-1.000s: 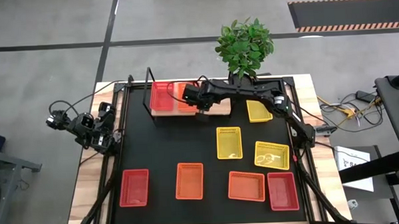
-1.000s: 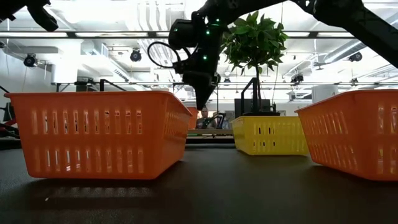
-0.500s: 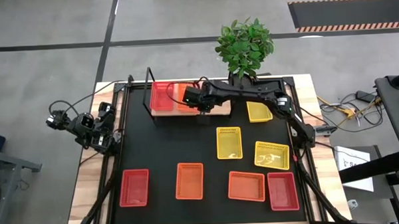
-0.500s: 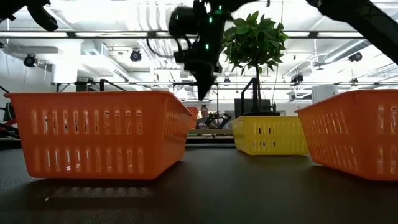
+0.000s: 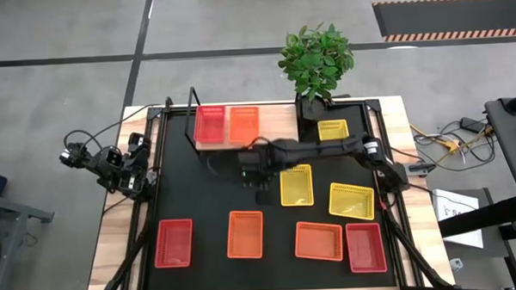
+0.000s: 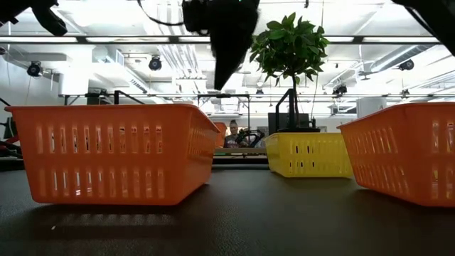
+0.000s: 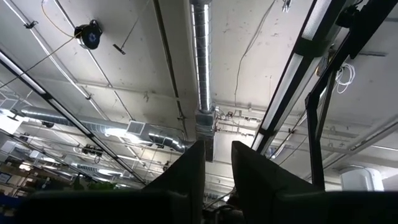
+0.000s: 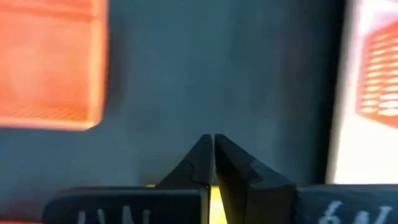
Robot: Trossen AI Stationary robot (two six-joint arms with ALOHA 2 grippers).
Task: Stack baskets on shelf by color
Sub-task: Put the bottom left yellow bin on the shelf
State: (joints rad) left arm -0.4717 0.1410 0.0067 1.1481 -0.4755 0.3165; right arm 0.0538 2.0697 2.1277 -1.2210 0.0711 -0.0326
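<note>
The shelf (image 5: 279,127), a light-wood board with a black frame, lies at the table's far edge with a red basket (image 5: 209,125) and an orange basket (image 5: 243,122) side by side on it. Three yellow baskets (image 5: 296,184), two orange baskets (image 5: 245,233) and two red baskets (image 5: 174,243) rest on the black tabletop. My right gripper (image 5: 255,171) is shut and empty above bare tabletop just near of the shelf; it also shows in its wrist view (image 8: 213,149) and the low view (image 6: 220,75). My left gripper (image 7: 217,165) is parked at the table's left edge, pointing at the ceiling, its fingers slightly apart.
A potted plant (image 5: 316,61) stands at the far edge, right of the shelf. My right arm (image 5: 336,148) reaches across the table over a yellow basket (image 5: 332,129). In the low view an orange basket (image 6: 114,153) stands close in front.
My right gripper has drawn back from the orange basket on the shelf, toward the table's near edge and a little left, and has risen. The orange basket stays on the shelf beside the red one.
</note>
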